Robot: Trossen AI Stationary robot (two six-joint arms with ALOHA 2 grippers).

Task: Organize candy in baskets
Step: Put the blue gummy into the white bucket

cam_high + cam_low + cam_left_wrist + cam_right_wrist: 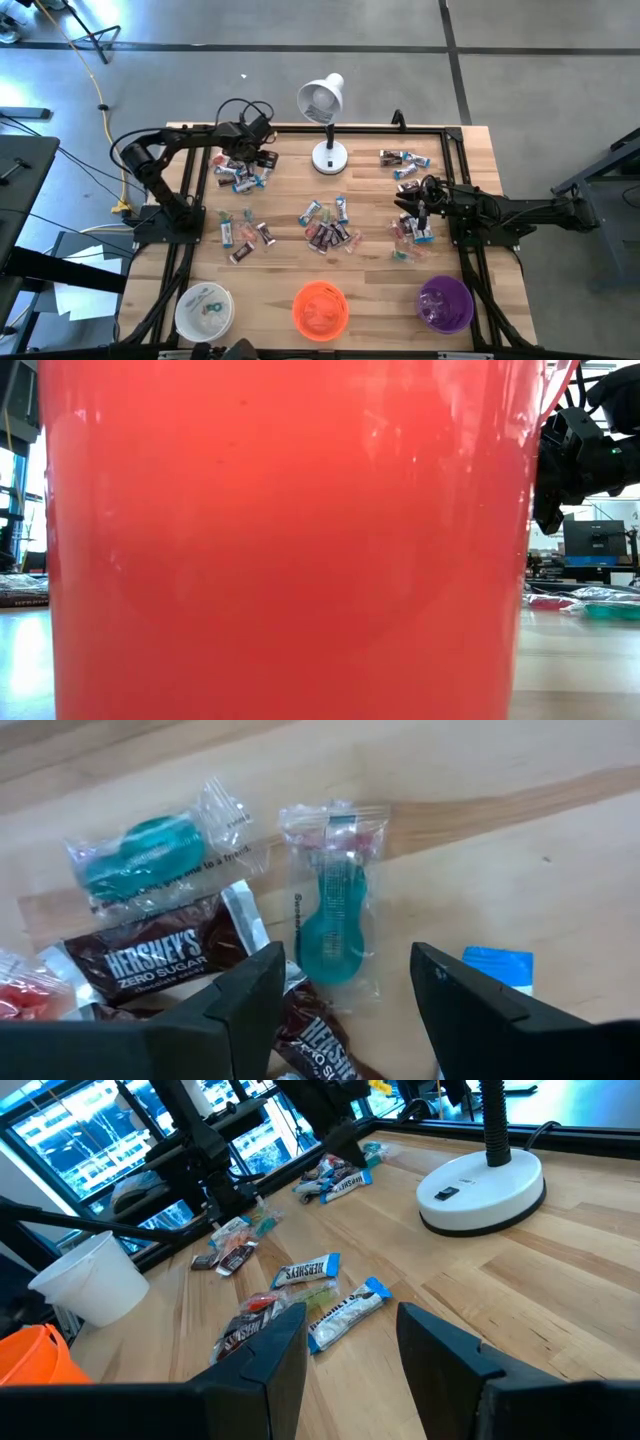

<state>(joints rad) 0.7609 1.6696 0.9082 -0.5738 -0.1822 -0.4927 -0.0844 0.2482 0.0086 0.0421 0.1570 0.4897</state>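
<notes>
Candy lies in loose groups on the wooden table: a pile at the far left (240, 172), some in the middle (328, 228), some at the right (412, 232) and far right (402, 160). My left gripper (262, 155) hangs open over the far-left pile, pointing steeply down. In its wrist view the left gripper (345, 995) has a teal candy in a clear wrapper (335, 910) just ahead of its fingers. Beside that lie a brown Hershey's candy (160, 960) and a blue one (497, 970). My right gripper (408, 203) (350, 1345) waits open and nearly level above the right group. White (205, 310), orange (320, 308) and purple (445, 303) baskets stand along the near edge.
A white desk lamp (327, 150) stands at the far middle of the table, its base (480, 1180) in the right wrist view. The orange basket's wall (290, 540) fills the low view. Bare wood lies between the candy groups and the baskets.
</notes>
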